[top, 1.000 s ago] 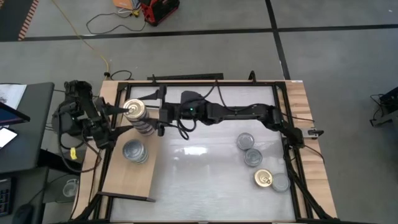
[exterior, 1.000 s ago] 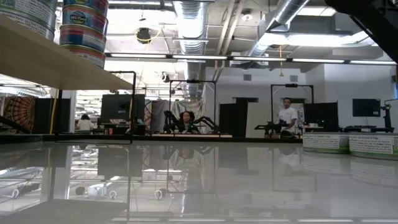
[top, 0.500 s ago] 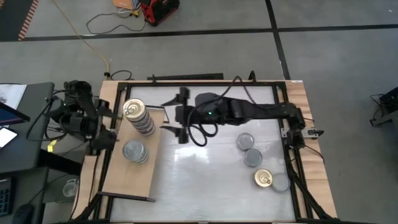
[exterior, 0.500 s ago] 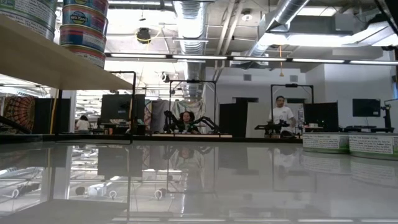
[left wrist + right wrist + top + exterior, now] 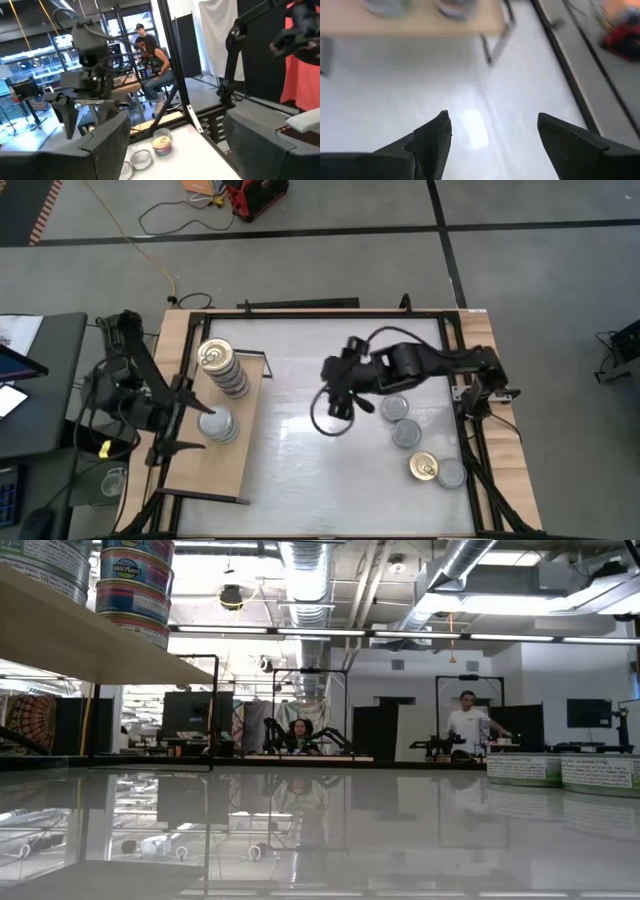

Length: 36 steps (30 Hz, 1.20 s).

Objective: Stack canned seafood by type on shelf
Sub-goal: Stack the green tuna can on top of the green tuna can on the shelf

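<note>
Canned seafood (image 5: 398,420) lies loose on the surface at right; two stacks stand on the shelf (image 5: 215,470). Rigid, slick tins: grip across the rim. Right claw (image 5: 345,385) and left claw (image 5: 190,425) gape, empty.

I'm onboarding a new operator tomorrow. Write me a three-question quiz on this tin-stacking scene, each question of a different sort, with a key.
1. True or false: the right gripper is carrying a tin.
2. Multiple choice: the gold-topped stack stands on A) the shelf, B) the white tabletop, C) the floor.
3. Fill in: loose tins on the tabletop number ___: three silver-topped tins and one gold-topped tin.

Key:
1. False: its open fingers hold nothing above bare tabletop.
2. A, beside the shorter silver-topped stack, near the open left gripper.
3. Four.
</note>
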### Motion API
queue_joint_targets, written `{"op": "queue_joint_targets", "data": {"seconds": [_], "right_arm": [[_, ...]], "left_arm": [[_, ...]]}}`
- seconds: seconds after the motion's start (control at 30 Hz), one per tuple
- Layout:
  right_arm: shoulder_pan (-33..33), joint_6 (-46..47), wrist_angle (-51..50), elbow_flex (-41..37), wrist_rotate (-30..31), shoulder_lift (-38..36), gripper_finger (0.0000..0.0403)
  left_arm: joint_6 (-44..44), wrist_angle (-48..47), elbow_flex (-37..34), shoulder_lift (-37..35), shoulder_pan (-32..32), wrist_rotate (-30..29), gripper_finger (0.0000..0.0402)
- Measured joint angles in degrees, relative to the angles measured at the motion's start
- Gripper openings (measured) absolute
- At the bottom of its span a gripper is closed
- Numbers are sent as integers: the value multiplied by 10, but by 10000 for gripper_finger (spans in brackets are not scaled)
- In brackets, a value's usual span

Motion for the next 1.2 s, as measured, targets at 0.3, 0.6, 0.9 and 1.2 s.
{"op": "queue_joint_targets", "data": {"seconds": [0.3,0.6,0.9,1.2], "right_arm": [[84,143,-166,-69,22,0,322],[90,227,-159,-248,-61,-7,303],[85,339,-21,-512,-89,-119,290],[83,419,80,-651,-89,-144,290]], "left_arm": [[-72,-1,0,33,0,-23,304],[-46,52,0,75,0,-78,304],[-20,66,0,81,-16,-48,304],[-32,66,0,77,-19,46,304]]}}
